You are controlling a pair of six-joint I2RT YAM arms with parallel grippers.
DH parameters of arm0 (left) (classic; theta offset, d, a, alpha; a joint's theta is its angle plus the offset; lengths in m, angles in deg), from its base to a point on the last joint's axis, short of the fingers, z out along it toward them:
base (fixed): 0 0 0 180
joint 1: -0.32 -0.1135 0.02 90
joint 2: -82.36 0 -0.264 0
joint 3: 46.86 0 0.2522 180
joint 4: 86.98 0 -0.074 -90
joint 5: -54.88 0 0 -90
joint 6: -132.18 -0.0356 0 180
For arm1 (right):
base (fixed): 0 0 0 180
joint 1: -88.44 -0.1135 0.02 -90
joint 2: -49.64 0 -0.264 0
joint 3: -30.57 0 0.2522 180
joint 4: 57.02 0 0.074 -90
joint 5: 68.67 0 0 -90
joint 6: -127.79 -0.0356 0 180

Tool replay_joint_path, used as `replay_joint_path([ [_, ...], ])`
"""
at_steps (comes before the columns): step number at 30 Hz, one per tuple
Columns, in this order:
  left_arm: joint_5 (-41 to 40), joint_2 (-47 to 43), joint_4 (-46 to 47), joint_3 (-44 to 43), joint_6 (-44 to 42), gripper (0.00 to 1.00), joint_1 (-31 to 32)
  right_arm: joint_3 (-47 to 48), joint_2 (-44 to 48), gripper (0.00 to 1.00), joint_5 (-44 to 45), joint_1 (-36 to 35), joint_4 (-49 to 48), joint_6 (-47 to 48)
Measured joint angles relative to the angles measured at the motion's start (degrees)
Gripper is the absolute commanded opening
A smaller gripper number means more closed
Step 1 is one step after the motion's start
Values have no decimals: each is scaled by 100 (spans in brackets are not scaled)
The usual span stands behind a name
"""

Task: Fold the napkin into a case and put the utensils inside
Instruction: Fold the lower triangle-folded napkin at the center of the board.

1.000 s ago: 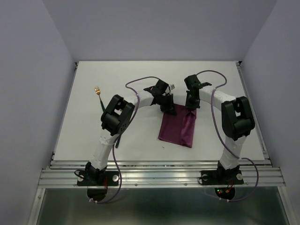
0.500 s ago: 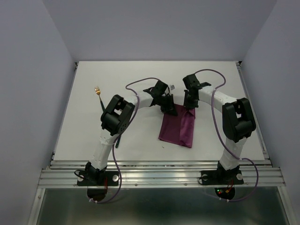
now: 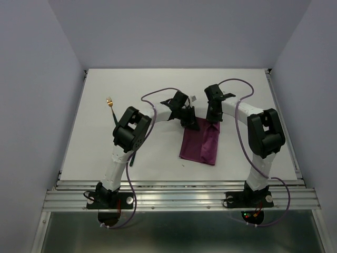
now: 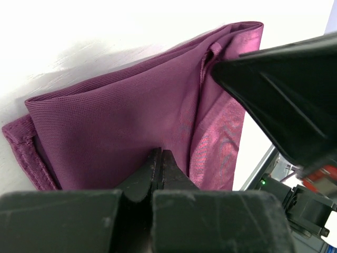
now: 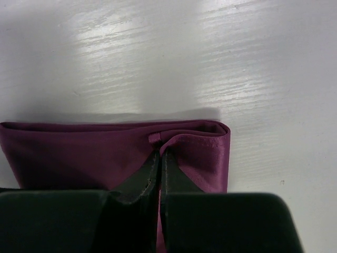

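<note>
The napkin (image 3: 200, 143) lies folded into a layered plum-purple rectangle on the white table (image 3: 247, 158). Its far edge sits right under both pincers and the rest runs from them toward the arm bases.

My right pincer (image 5: 159, 155) has its fingers pressed together on that far edge, close to the cloth's right corner. A small pucker of fabric is caught just beyond the tips. From above, the right pincer (image 3: 214, 122) points down at the same corner.

My left pincer (image 4: 160, 158) is also closed. Its tips meet on the top layer of the napkin (image 4: 116, 121), and the cloth rises to them, so I read it as nipped. In the left wrist view the right pincer (image 4: 279, 105) fills the area to the right of the left one, and its tip touches a fold near the far corner. From above, the left pincer (image 3: 189, 122) sits just beside the right one, over the napkin's far left corner.

The fork (image 3: 110, 105) lies well off to the left of the left pincer, gold head pointing away from the bases. A slim dark piece (image 3: 131, 158) shows under the left arm's elbow, but I cannot tell what it is.
</note>
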Motion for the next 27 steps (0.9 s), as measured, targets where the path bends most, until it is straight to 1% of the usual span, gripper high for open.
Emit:
replay_joint_path([
  [6,-61,-103,26,125,2,0,4,0,-133,2,31,0,-61,-90],
  [12,-345,-297,-308,175,-96,0,7,0,-153,3,28,0,-101,-129],
  [16,-525,-588,-501,271,-146,0,7,2,-168,4,11,0,-122,-138],
  [19,-560,-802,-498,348,-144,0,9,2,-184,14,-17,0,-173,-168],
  [20,-557,-837,-487,363,-140,0,11,4,-184,23,-28,0,-179,-175],
  [23,-514,-966,-382,470,-87,0,46,11,-186,34,-153,0,-210,-216],
  [27,-450,-981,-317,581,4,0,122,90,-186,41,-367,0,-201,-256],
])
